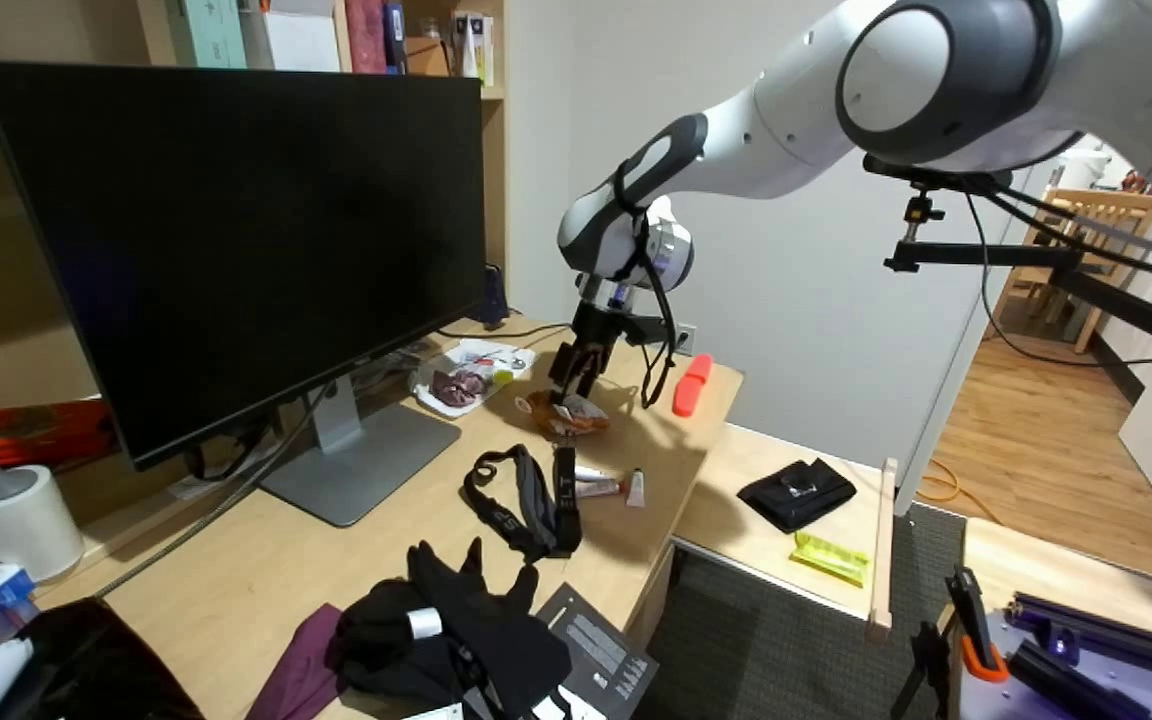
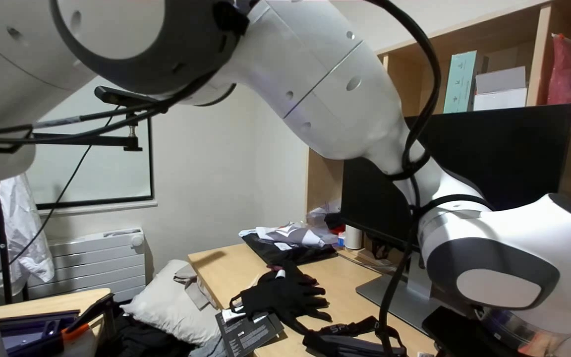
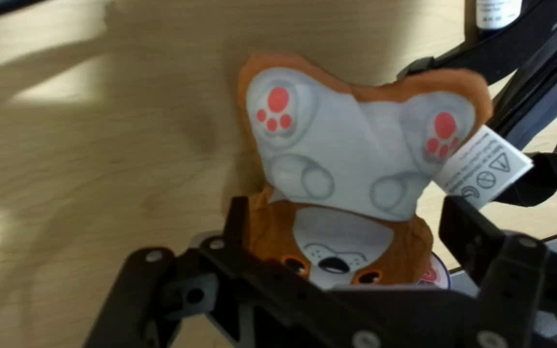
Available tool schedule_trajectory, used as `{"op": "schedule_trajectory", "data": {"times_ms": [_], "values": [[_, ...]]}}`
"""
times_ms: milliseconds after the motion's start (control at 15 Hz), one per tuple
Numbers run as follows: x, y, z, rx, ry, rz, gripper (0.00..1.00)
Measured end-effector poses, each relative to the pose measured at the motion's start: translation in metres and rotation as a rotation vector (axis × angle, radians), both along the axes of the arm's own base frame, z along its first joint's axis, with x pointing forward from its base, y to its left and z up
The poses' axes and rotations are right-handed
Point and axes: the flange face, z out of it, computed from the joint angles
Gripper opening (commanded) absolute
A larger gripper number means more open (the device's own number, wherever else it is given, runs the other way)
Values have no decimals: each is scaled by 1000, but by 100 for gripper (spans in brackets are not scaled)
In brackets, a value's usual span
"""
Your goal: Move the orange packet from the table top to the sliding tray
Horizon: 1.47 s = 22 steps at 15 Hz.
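Note:
The orange packet (image 1: 591, 422) is an orange-brown and white dog-shaped pouch with a white tag. It lies on the light-wood table top (image 1: 216, 548), beyond the black strap. It fills the middle of the wrist view (image 3: 341, 145). My gripper (image 1: 576, 385) is low over it, pointing down. In the wrist view my gripper (image 3: 348, 212) is open, with a finger on each side of the packet's face end. The left finger is close against its edge; the right finger stands apart. The sliding tray (image 1: 736, 535) is the lower pale-wood board beside the desk. Packet and tray are out of view in the remaining exterior view.
A black pouch (image 1: 796, 494) and a yellow packet (image 1: 829, 558) lie on the tray. Around the gripper are a white dish (image 1: 466, 375), a salmon-red case (image 1: 692, 386), small tubes (image 1: 636, 488) and a black strap (image 1: 536, 505). The monitor (image 1: 246, 250) stands close by.

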Motion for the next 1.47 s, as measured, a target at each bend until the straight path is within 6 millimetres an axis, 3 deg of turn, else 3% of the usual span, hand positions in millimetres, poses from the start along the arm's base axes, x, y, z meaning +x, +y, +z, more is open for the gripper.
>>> {"op": "schedule_trajectory", "data": {"times_ms": [133, 200, 267, 600, 933, 1200, 1467], "values": [[2, -3, -4, 5, -6, -6, 100], [3, -5, -6, 7, -8, -9, 75], [3, -6, -7, 10, -10, -11, 74], [4, -5, -15, 40, 8, -4, 39], [5, -4, -15, 51, 16, 1, 11], [6, -4, -7, 47, 11, 0, 9], [-2, 2, 18, 31, 19, 21, 10]]}}
